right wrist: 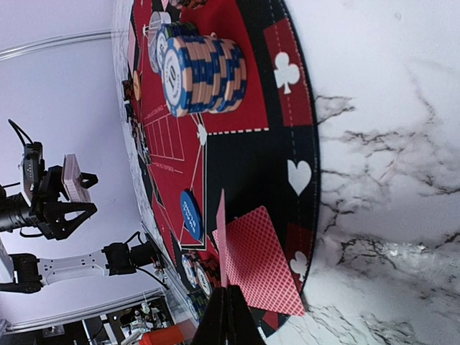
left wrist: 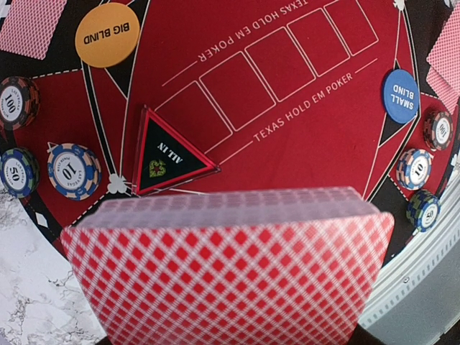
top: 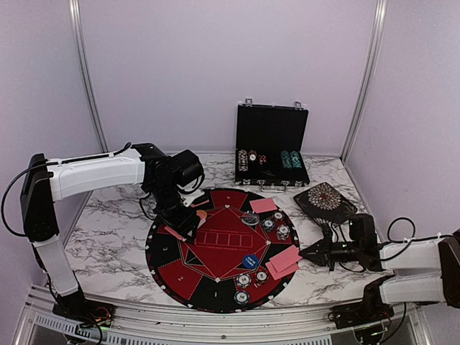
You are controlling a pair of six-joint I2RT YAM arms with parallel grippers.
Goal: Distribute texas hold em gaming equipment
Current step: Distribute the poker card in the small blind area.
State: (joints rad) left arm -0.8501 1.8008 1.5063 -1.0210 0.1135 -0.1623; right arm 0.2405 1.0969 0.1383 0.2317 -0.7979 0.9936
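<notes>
there, left jaws half-wide round deck (left wrist: 230, 277), right jaws tight on card (right wrist: 222, 244)

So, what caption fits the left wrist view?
Red-backed card deck held above the poker mat, chips and blind buttons around.

The left black two-finger gripper (top: 188, 217), at nine o'clock, clamps a red-backed card deck (left wrist: 230, 266); the right black gripper (top: 305, 253), at four o'clock, pinches one red-backed card (right wrist: 221, 237).

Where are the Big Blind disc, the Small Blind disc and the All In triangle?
Big Blind disc (left wrist: 106, 34), left wrist view, printed face.
Small Blind disc (left wrist: 400, 94), left wrist view, printed face.
All In triangle (left wrist: 167, 154), left wrist view, black centre.
</notes>
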